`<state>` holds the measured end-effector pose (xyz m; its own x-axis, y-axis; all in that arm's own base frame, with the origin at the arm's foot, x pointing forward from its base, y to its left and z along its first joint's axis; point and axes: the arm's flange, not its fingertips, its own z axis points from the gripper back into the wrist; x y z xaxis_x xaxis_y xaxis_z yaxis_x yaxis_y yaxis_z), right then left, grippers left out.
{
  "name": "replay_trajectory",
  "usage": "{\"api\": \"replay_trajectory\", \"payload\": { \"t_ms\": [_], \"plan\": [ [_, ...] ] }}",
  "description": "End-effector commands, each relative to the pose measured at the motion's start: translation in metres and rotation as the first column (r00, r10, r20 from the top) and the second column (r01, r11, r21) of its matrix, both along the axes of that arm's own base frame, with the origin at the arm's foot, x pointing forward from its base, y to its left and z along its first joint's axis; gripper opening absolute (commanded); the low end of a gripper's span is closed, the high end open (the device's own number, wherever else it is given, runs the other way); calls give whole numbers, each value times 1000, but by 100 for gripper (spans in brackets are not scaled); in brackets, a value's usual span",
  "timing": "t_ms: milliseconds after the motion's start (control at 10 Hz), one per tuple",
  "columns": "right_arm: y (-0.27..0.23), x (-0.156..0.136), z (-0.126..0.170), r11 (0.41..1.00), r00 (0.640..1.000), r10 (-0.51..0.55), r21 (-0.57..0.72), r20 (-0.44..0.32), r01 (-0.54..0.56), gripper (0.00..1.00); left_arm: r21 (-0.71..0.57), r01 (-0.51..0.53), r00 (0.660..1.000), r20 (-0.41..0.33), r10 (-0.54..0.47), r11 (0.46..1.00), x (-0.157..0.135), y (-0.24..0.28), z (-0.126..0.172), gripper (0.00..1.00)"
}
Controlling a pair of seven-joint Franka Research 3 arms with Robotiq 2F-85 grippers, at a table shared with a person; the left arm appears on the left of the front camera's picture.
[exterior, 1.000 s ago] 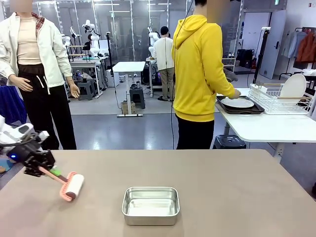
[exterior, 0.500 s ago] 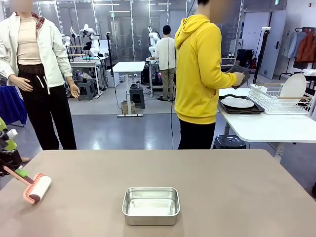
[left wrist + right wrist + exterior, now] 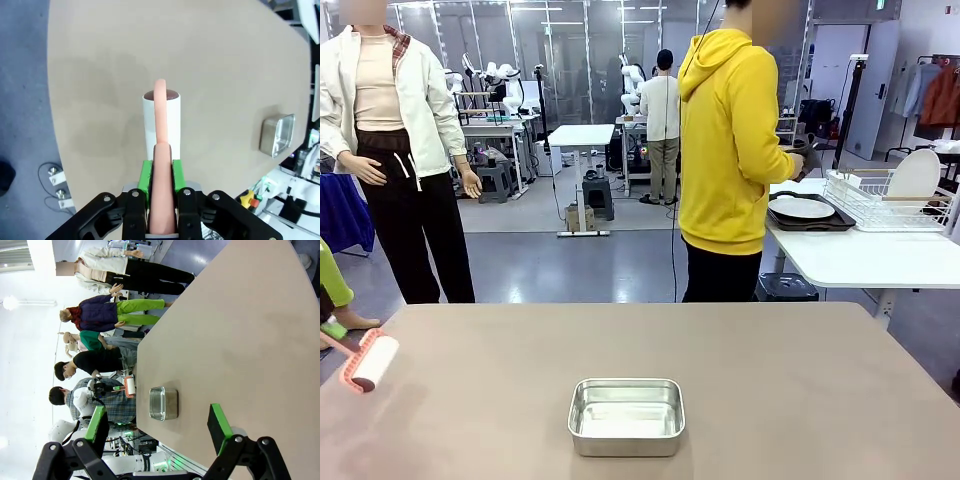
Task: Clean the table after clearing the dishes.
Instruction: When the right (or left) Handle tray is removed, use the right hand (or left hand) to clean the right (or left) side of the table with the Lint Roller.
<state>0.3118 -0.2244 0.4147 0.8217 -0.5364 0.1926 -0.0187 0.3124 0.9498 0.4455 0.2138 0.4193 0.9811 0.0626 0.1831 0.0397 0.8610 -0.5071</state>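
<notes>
the left gripper (image 3: 161, 200) is clamped on the pink handle of a white lint roller (image 3: 161, 120), whose drum lies crosswise just ahead; the matte taupe-brown worktop (image 3: 210, 65) stretches beyond it. the right gripper (image 3: 160, 426) hangs wide open, empty.

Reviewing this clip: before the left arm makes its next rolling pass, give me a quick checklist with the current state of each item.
1. Left tool clamped on the roller handle: ok, pads press both sides of the pink handle.
2. Roller on the table: not ok, it is held above the left edge.
3. Plates off the brown table: ok, a plate lies on a dark tray on the white table.
4. Rolling path: not ok, the steel pan stands mid-table.
5. Person away from the brown table: ok, turned toward the white table.
6. Right tool free: ok, open and holding nothing.
</notes>
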Motion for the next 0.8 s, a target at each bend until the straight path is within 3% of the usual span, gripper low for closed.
{"api": "replay_trajectory", "payload": {
  "t_ms": [0, 200, 300, 700],
  "plan": [
    [1, -1, 1, 1000, 1000, 4, 6, 12, -4, 100, 13, 26, 993, 112, -27, 1000, -40, -16, 35, 20],
    [1, -1, 1, 1000, 1000, 4, 6, 12, -4, 100, 37, -16, 988, 157, 10, 999, -69, -37, 54, 20],
    [1, -1, 1, 1000, 1000, 4, 6, 12, -4, 100, 15, 7, 995, 104, -9, 1000, -30, -13, 47, 20],
    [1, -1, 1, 1000, 1000, 4, 6, 12, -4, 100, 15, 7, 995, 104, -9, 1000, -30, -13, 47, 20]
  ]
}}
